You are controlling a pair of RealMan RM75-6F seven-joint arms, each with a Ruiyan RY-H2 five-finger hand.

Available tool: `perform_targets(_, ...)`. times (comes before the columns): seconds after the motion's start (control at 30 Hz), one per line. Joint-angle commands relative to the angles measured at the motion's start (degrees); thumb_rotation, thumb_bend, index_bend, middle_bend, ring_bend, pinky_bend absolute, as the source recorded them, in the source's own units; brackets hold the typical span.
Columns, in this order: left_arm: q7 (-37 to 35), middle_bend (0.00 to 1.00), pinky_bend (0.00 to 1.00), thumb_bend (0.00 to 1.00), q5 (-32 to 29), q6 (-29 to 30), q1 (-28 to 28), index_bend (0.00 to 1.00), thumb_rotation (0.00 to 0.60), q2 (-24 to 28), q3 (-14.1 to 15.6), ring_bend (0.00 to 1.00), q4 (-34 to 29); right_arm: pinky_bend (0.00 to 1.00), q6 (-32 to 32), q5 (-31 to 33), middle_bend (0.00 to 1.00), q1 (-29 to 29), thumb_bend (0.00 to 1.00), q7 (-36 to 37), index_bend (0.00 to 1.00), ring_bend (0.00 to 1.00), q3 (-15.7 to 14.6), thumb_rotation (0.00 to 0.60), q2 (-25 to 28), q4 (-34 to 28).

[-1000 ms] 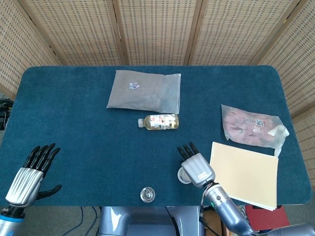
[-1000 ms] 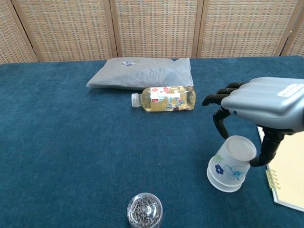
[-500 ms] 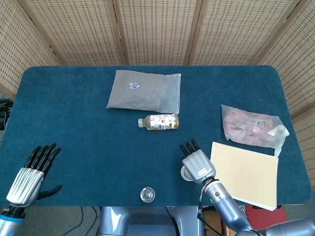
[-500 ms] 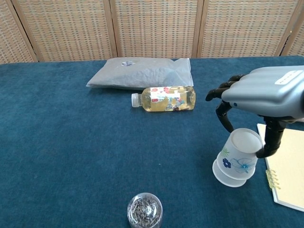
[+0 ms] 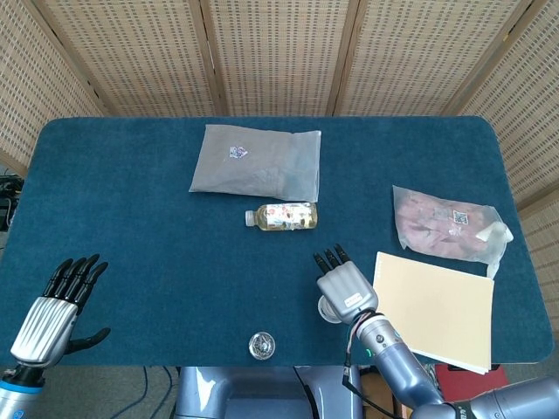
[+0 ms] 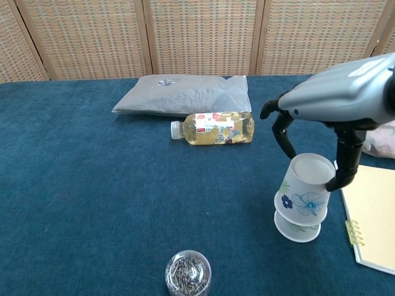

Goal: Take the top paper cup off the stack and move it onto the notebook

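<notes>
The right hand (image 6: 336, 108) pinched the top paper cup (image 6: 305, 192) between thumb and a finger and had lifted it higher than a moment before, tilted, still partly over the lower cup (image 6: 297, 227). The notebook (image 6: 373, 216) lay just beside. The left hand (image 5: 54, 310) rested open, holding nothing.

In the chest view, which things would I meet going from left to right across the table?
Grey bag → jar of small metal pieces → bottle → top paper cup, held by the right hand → notebook.
</notes>
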Motion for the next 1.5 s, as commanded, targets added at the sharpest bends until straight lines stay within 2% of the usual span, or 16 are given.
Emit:
perform_targets(0.03, -0.07, 0.00, 0.00, 0.15, 0.14, 0.11, 0.02, 0.00, 0.600, 0.01, 0.03, 0.00, -0.09, 0.00, -1.07, 1.73, 0.06, 1.20, 0.18, 1.40, 0.48, 0.00, 0.90, 0.600, 1.13, -0.22)
perform_targets(0.6, -0.02, 0.00, 0.00, 0.15, 0.36, 0.45, 0.10, 0.00, 0.600, 0.00, 0.00, 0.00, 0.02, 0.00, -3.10, 5.44, 0.06, 6.19, 0.18, 6.57, 0.48, 0.00, 3.99, 0.600, 7.89, -0.22)
perform_targets(0.9, 0.06, 0.00, 0.00, 0.15, 0.49, 0.47, 0.11, 0.00, 0.600, -0.04, 0.06, 0.00, -0.02, 0.00, -3.95, 6.98, 0.05, 7.90, 0.18, 8.34, 0.48, 0.00, 4.03, 0.600, 11.98, -0.22)
perform_targets(1.2, -0.21, 0.00, 0.00, 0.15, 0.60, 0.70, 0.15, 0.00, 0.600, 0.03, 0.03, 0.00, 0.02, 0.00, -3.28, 7.94, 0.05, 7.08, 0.18, 10.87, 0.48, 0.00, 1.67, 0.600, 14.78, -0.15)
perform_targets(1.5, 0.10, 0.00, 0.00, 0.15, 0.83, 0.80, 0.23, 0.00, 0.600, 0.04, 0.11, 0.00, -0.21, 0.00, -6.39, 3.53, 0.05, 1.84, 0.18, 18.22, 0.48, 0.00, -2.85, 0.600, 14.71, 8.54)
